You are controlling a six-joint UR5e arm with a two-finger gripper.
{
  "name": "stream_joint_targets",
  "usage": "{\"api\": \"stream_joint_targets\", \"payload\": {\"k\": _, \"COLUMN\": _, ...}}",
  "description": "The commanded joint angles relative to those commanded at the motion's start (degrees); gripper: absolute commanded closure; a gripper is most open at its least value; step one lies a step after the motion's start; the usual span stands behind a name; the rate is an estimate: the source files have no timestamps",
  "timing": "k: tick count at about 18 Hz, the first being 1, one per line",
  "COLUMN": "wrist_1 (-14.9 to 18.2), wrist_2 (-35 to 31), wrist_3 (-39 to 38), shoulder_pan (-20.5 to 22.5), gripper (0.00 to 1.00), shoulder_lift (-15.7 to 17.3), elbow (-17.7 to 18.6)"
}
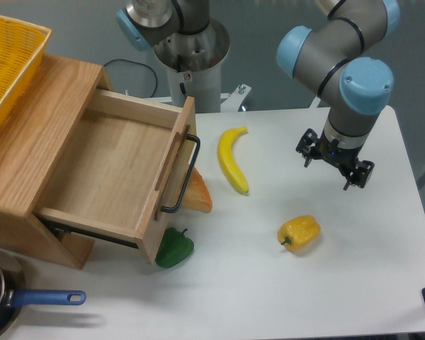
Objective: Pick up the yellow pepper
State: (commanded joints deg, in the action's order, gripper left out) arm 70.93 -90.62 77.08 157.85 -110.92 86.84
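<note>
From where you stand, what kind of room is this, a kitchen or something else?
Probably a robotics lab, not a kitchen: a robot arm over a white table, with the yellow pepper, banana and wooden drawer staged.

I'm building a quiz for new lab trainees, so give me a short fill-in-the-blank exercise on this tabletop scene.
1. The wooden drawer stands ____, with nothing visible inside.
2. The yellow pepper lies on the white table, and the gripper hangs above it holding ____.
3. The banana lies between the drawer and the ____.
4. The green pepper sits by the drawer's front corner, and the blue handle belongs to a ____.

Missing words: open; nothing; gripper; pan
</note>
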Motion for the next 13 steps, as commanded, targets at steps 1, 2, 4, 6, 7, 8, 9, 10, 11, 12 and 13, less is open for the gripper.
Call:
{"api": "stream_joint_targets", "payload": {"k": 1, "wrist_1": 0.0, "wrist_2": 0.0, "wrist_3": -0.3, "shoulder_pan": -0.1, "gripper": 0.0, "shoulder_lift": -0.1, "elbow": 0.1}}
{"api": "stream_joint_targets", "payload": {"k": 2, "wrist_1": -0.1, "wrist_2": 0.1, "wrist_3": -0.4, "shoulder_pan": -0.2, "gripper": 0.0, "shoulder_lift": -0.3, "elbow": 0.1}}
{"api": "stream_joint_targets", "payload": {"k": 4, "wrist_1": -0.1, "wrist_2": 0.5, "wrist_3": 0.1, "shoulder_pan": -0.1, "gripper": 0.0, "shoulder_lift": -0.4, "elbow": 0.0}}
{"api": "stream_joint_targets", "payload": {"k": 6, "wrist_1": -0.1, "wrist_2": 1.3, "wrist_3": 0.1, "shoulder_pan": -0.3, "gripper": 0.0, "shoulder_lift": -0.8, "elbow": 0.3}}
{"api": "stream_joint_targets", "payload": {"k": 7, "wrist_1": -0.1, "wrist_2": 1.9, "wrist_3": -0.2, "shoulder_pan": -0.3, "gripper": 0.0, "shoulder_lift": -1.3, "elbow": 0.4}}
{"api": "stream_joint_targets", "payload": {"k": 8, "wrist_1": -0.1, "wrist_2": 2.5, "wrist_3": -0.4, "shoulder_pan": -0.2, "gripper": 0.0, "shoulder_lift": -1.4, "elbow": 0.8}}
{"api": "stream_joint_targets", "payload": {"k": 9, "wrist_1": -0.1, "wrist_2": 3.2, "wrist_3": -0.4, "shoulder_pan": 0.1, "gripper": 0.0, "shoulder_lift": -1.6, "elbow": 1.1}}
{"api": "stream_joint_targets", "payload": {"k": 10, "wrist_1": -0.1, "wrist_2": 4.4, "wrist_3": -0.3, "shoulder_pan": 0.3, "gripper": 0.0, "shoulder_lift": -2.0, "elbow": 1.2}}
{"api": "stream_joint_targets", "payload": {"k": 11, "wrist_1": -0.2, "wrist_2": 5.2, "wrist_3": -0.3, "shoulder_pan": 0.4, "gripper": 0.0, "shoulder_lift": -2.2, "elbow": 1.7}}
{"api": "stream_joint_targets", "payload": {"k": 12, "wrist_1": -0.6, "wrist_2": 5.2, "wrist_3": -0.3, "shoulder_pan": 0.5, "gripper": 0.0, "shoulder_lift": -2.5, "elbow": 2.1}}
{"api": "stream_joint_targets", "payload": {"k": 13, "wrist_1": -1.4, "wrist_2": 5.3, "wrist_3": -0.3, "shoulder_pan": 0.4, "gripper": 0.0, "shoulder_lift": -2.8, "elbow": 2.5}}
